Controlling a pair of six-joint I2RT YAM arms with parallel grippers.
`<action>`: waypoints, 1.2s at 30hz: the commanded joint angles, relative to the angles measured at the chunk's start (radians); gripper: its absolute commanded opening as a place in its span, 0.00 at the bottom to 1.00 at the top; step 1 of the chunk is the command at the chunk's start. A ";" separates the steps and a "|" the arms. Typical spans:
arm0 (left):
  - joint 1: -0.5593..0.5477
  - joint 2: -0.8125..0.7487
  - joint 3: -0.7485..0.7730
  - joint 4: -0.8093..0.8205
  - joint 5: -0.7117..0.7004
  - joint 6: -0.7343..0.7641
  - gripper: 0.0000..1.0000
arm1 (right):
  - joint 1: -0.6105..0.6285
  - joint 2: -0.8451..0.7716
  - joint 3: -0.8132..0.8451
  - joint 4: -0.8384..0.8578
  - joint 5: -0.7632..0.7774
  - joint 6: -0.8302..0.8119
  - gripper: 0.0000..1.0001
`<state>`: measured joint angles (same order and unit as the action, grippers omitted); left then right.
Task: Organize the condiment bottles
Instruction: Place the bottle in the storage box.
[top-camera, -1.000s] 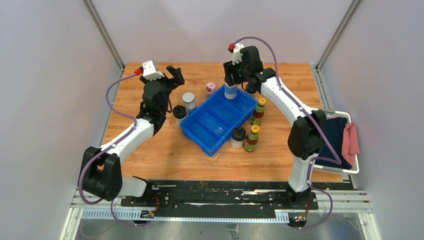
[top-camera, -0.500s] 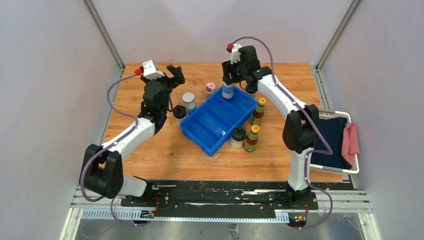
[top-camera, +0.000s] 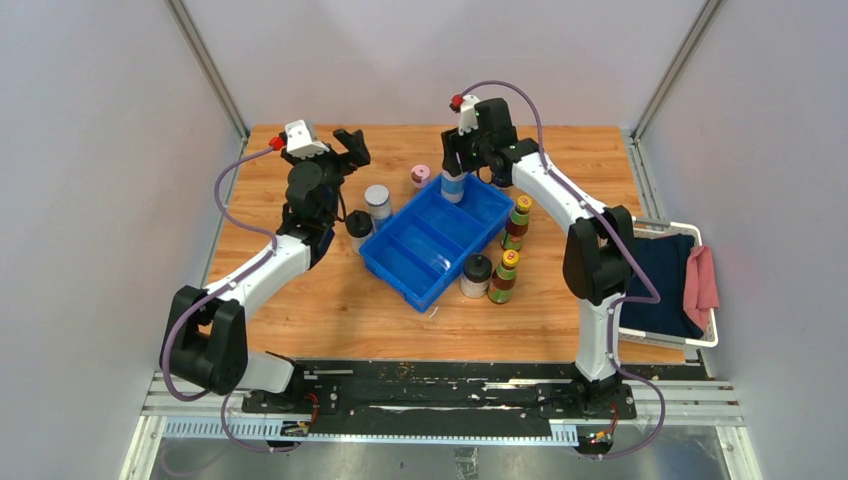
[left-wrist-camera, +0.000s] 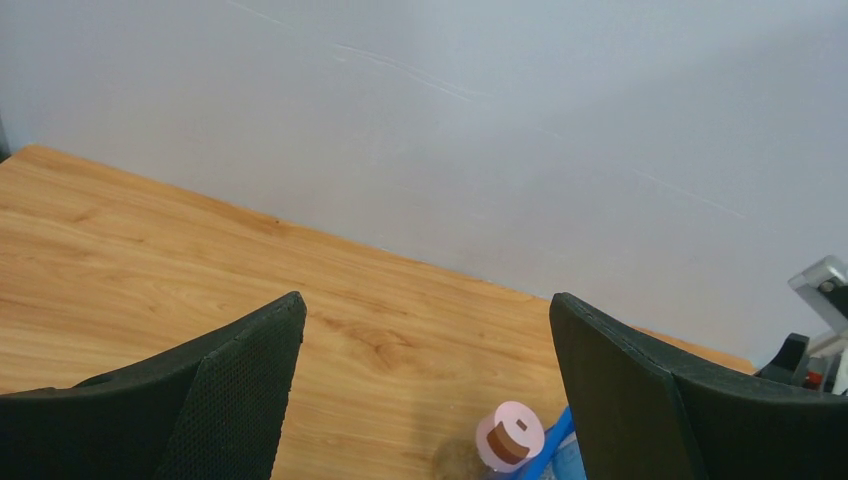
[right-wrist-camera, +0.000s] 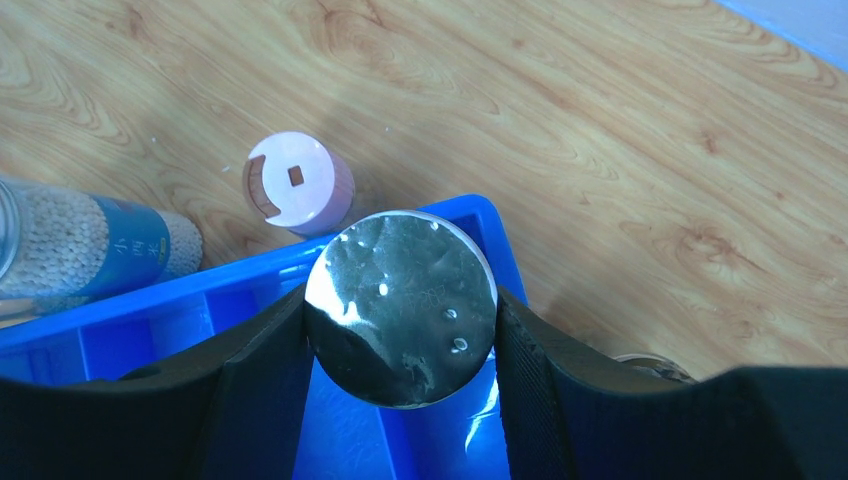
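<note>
One silver-lidded jar (right-wrist-camera: 400, 290) clamped in right gripper (right-wrist-camera: 400, 345), blue tray (right-wrist-camera: 140, 300) corner directly below: best lowered straight, upright, clear of the rim; left gripper (left-wrist-camera: 425, 310) wide, empty.

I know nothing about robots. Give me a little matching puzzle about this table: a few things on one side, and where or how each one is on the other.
Things
1. silver-lidded jar
2. pink-lidded jar
3. left gripper
4. dark bottles with yellow-red caps

Places or states
A. stands on the wooden table just outside the blue tray, by its far corner
B. stand on the table along the tray's right side
C. clamped in the right gripper, over the tray's far end
D. open, holding nothing

Pairs: 1-C, 2-A, 3-D, 4-B
</note>
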<state>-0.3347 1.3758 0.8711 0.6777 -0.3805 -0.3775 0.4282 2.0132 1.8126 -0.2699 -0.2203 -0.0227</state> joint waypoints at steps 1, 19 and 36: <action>0.008 -0.001 -0.011 0.047 0.003 0.010 0.95 | -0.011 -0.031 -0.038 0.067 -0.020 -0.026 0.00; 0.006 -0.006 -0.052 0.112 0.025 0.012 0.95 | -0.011 -0.053 -0.164 0.165 0.012 -0.077 0.00; 0.006 0.006 -0.052 0.115 0.029 0.008 1.00 | -0.011 -0.045 -0.166 0.153 0.019 -0.095 0.52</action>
<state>-0.3347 1.3754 0.8280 0.7616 -0.3470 -0.3744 0.4282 1.9961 1.6558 -0.1196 -0.2195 -0.0910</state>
